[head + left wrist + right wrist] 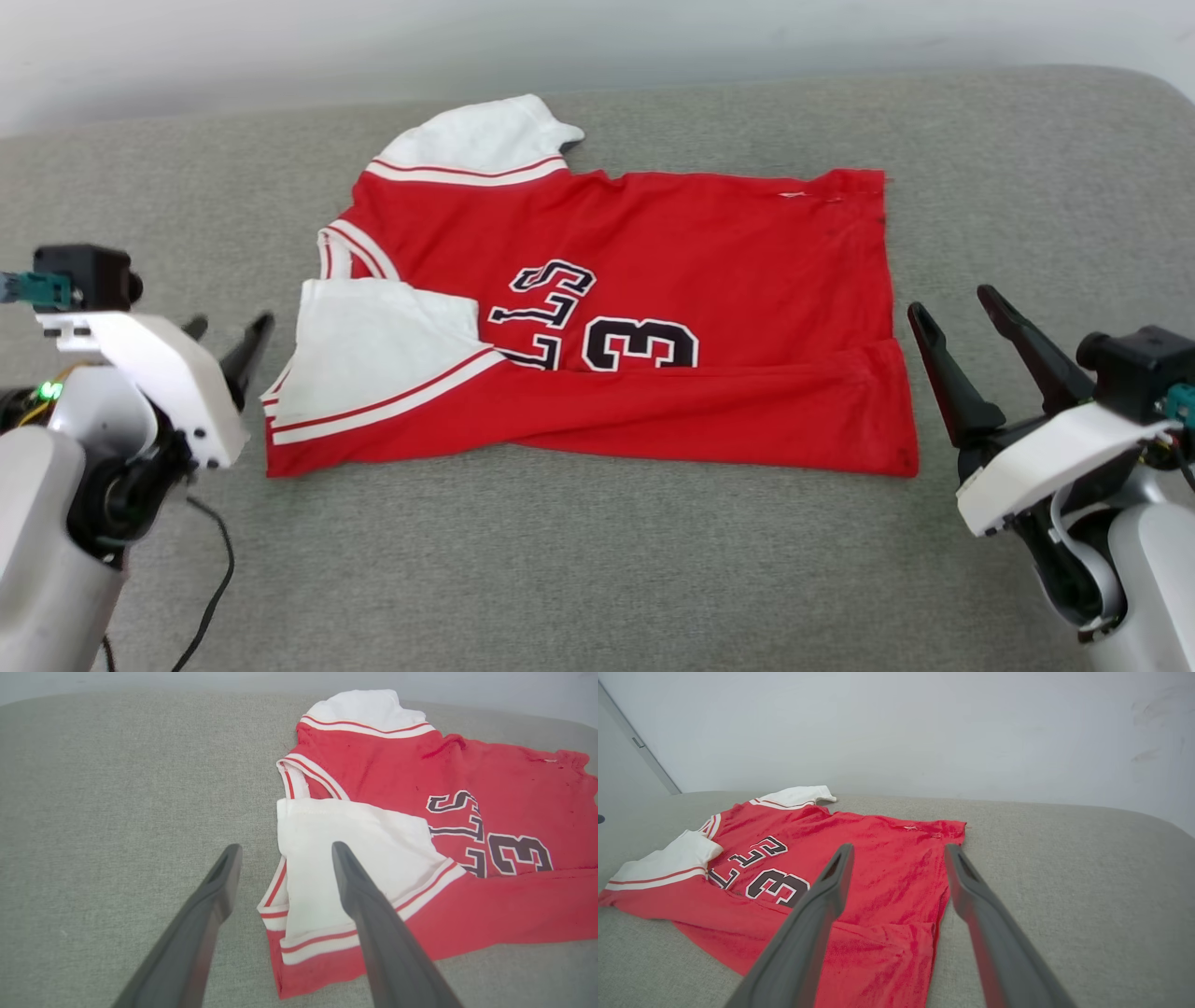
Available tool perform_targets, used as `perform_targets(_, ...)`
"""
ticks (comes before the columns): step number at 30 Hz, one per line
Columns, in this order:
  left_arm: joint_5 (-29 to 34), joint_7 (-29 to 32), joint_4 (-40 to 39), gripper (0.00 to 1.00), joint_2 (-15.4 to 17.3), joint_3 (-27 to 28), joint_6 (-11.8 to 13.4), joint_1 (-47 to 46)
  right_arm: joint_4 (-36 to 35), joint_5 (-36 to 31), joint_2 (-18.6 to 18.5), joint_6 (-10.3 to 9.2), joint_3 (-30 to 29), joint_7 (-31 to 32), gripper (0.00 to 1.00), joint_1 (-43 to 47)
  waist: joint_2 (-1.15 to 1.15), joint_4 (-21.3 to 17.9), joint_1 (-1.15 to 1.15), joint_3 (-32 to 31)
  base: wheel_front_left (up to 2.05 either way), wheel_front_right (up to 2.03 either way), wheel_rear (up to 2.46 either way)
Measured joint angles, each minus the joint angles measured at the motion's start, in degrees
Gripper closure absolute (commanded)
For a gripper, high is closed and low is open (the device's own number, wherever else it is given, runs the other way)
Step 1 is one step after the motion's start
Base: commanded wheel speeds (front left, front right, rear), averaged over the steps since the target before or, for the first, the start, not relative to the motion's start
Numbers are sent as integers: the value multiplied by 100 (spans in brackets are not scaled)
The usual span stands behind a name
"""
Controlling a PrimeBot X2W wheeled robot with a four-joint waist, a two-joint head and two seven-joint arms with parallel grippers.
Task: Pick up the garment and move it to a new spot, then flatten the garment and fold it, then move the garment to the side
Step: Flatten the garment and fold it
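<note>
The garment [653,271] is a red jersey with white sleeves, lying sideways on the grey cushion, collar to the left and hem to the right. Its near long edge is folded up over the body, and a white sleeve [373,359] lies across the chest, covering part of the black letters beside the "3". My left gripper [229,336] hovers open just left of that sleeve [336,858], holding nothing. Just off the hem's right edge, my right gripper [952,303] is open too, with empty fingers above the grey cushion.
The grey fabric cushion [579,579] spreads wide in front of and beside the jersey. A pale wall [924,728] rises behind its far edge. A black cable [210,597] hangs by my left arm.
</note>
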Motion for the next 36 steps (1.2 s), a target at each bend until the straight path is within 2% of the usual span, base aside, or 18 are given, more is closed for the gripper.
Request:
perform_targets(4, -238, 923, -414, 0, 335, -121, 115, 333, -226, -84, 151, 0, -138, 111, 0, 244, 0, -113, 0, 7, 0, 0, 0)
perform_targets(7, -398, 1293, -631, 0, 531, -65, 320, 561, -365, -134, 263, 0, -215, 156, 0, 316, 0, -183, 0, 127, 0, 0, 0)
perform_targets(13, -569, 1720, -753, 0, 679, -2, 699, 805, -465, -162, 383, 0, -253, 207, 0, 332, 0, -328, 0, 483, 0, 0, 0)
perform_targets(18, -721, 1830, -755, 0, 672, 69, 750, 806, -425, -151, 427, 0, -247, 208, 0, 236, 0, -446, 0, 758, 0, 0, 0)
perform_targets(19, -759, 1855, -754, 16, 671, 77, 743, 801, -404, -144, 426, 0, -256, 210, 0, 221, 0, -468, 0, 790, 0, 0, 0)
perform_targets(20, -794, 1878, -749, 57, 669, 87, 719, 797, -379, -126, 425, 0, -270, 218, 0, 220, 0, -486, -1, 812, 0, 0, 0)
perform_targets(21, -825, 1895, -740, 89, 668, 92, 692, 786, -353, -121, 419, 0, -298, 231, 0, 220, 0, -499, -1, 826, 0, 0, 0)
perform_targets(22, -858, 1894, -726, 100, 648, 104, 670, 781, -331, -87, 414, 0, -336, 261, 0, 220, 0, -502, 0, 824, 0, 0, 0)
perform_targets(28, -902, 1704, -647, 100, 434, 43, 483, 770, -219, 203, 328, 0, -617, 647, 0, 222, 0, -456, 0, 710, 0, 0, 0)
perform_targets(36, -700, 1332, -1031, 100, 320, -12, 409, 751, 91, 539, 31, 0, -773, 2657, 0, 338, 0, -256, 0, 569, 0, 0, 0)
